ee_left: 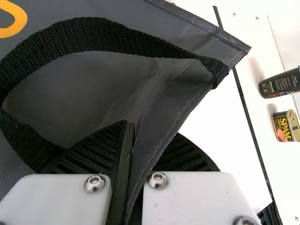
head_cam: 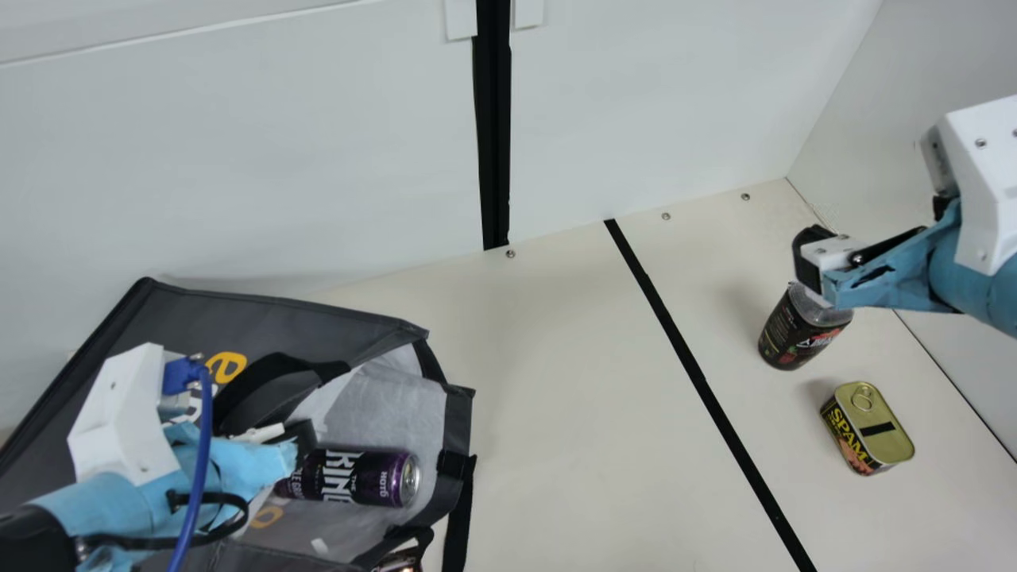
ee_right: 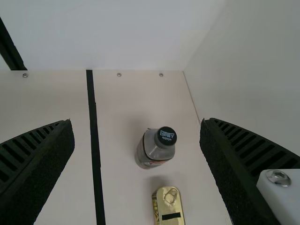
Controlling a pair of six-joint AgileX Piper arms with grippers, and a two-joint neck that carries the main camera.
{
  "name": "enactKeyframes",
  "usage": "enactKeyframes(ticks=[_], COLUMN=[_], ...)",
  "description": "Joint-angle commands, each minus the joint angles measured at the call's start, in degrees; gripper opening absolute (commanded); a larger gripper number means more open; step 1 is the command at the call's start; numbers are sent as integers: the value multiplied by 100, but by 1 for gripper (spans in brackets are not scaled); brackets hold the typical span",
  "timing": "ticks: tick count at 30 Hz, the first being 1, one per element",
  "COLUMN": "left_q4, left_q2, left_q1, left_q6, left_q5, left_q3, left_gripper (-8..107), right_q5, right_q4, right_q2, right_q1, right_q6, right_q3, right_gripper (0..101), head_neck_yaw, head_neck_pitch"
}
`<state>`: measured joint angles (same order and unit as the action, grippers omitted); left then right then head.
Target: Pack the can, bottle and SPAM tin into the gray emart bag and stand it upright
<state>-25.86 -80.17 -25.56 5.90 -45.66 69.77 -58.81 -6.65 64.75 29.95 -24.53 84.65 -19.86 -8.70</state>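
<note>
Black-capped, clear-shouldered plastic bottle (ee_right: 153,149) stands below the parted jaws of our right gripper (ee_right: 138,123); probably slippery and weighty, so we should take its labelled body. Our left gripper (ee_left: 151,132) clenches the limp gray fabric bag (ee_left: 98,89).

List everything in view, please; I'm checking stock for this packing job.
Bag: one, gray, table's left side
Handle: at least one, black, on the bag
Can: one, purple, lying in the bag's mouth
Bottle: one, dark, table's right side
SPAM tin: one, gold and dark, beside the bottle
Table: one, cream
Strips: two, black; table, wall
Screws: at least three, silver, table's far edge
Left gripper: one, black, pinching the bag's edge
Right gripper: one, black, open above the bottle
</note>
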Motion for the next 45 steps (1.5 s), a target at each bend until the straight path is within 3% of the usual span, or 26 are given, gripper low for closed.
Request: enactKeyframes(ticks=[1, 10, 19, 28, 45], left_q4=[0, 0, 0, 0, 0], left_q2=[0, 0, 0, 0, 0], left_q1=[0, 0, 0, 0, 0], left_q6=[0, 0, 0, 0, 0], left_q5=[0, 0, 0, 0, 0], left_q3=[0, 0, 0, 0, 0], left_gripper=[-8, -8, -8, -8, -8], right_q5=[-50, -446, -1092, -1109, -1109], right_q4=[173, 706, 916, 880, 560], right_q2=[-15, -96, -175, -339, -371], right_q1=[-15, -136, -270, -261, -49], right_q6=[216, 868, 1333, 1519, 1427], right_q3=[95, 445, 820, 599, 530], right_gripper=[95, 95, 95, 95, 95], head_neck_yaw=[-14, -14, -14, -14, -14], head_neck_pitch=[-130, -130, -130, -130, -130])
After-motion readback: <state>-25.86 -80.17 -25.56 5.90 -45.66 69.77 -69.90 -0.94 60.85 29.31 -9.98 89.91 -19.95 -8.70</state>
